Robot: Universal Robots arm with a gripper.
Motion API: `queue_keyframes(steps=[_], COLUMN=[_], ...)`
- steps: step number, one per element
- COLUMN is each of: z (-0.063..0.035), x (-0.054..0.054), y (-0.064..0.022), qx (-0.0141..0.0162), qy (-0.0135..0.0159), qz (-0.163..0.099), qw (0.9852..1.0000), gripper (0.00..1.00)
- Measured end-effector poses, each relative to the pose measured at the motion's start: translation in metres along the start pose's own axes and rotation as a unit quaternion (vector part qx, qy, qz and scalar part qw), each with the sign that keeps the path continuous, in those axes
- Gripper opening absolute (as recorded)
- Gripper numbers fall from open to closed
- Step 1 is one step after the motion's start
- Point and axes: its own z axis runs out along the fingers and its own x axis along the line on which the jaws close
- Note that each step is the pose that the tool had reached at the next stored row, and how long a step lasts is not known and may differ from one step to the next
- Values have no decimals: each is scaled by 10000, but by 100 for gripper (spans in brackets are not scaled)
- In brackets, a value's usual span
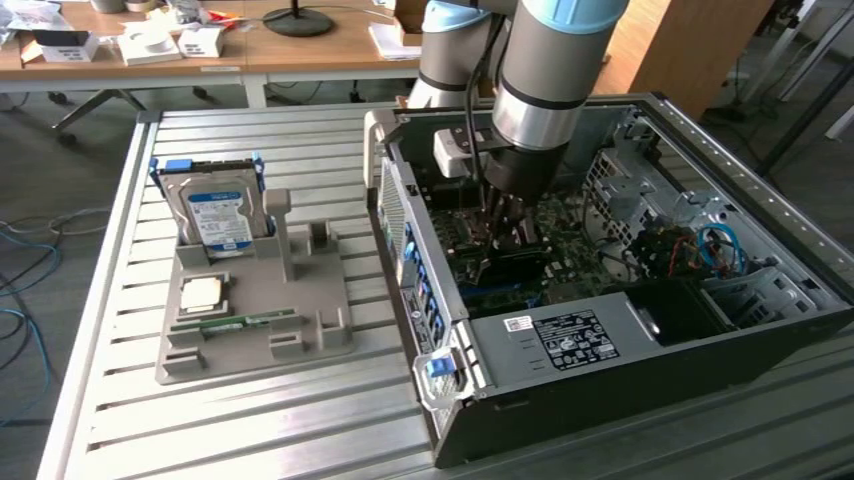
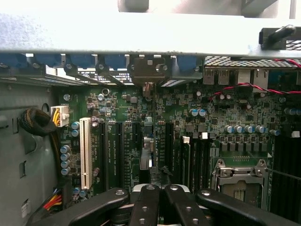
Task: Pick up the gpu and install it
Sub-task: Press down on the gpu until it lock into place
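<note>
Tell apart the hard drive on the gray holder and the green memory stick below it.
The hard drive stands upright in its slot, boxy, silver with a blue-white label; the memory stick lies low along its groove, narrow and green. The hard drive is far bulkier than the memory stick. Both sit in the gray holder beside the computer case.

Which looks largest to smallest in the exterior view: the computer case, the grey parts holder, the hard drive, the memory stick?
1. Computer case, clearly largest.
2. Grey parts holder.
3. Hard drive, standing upright in the holder.
4. Memory stick, a thin green strip lying in the holder.
</note>
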Motion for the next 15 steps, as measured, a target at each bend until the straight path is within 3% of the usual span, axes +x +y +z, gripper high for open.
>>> queue_keyframes(steps=[15], z=[13], x=[0], y=[0], qx=[0], qy=[0], qz=[0], qw=[10000], gripper=[11])
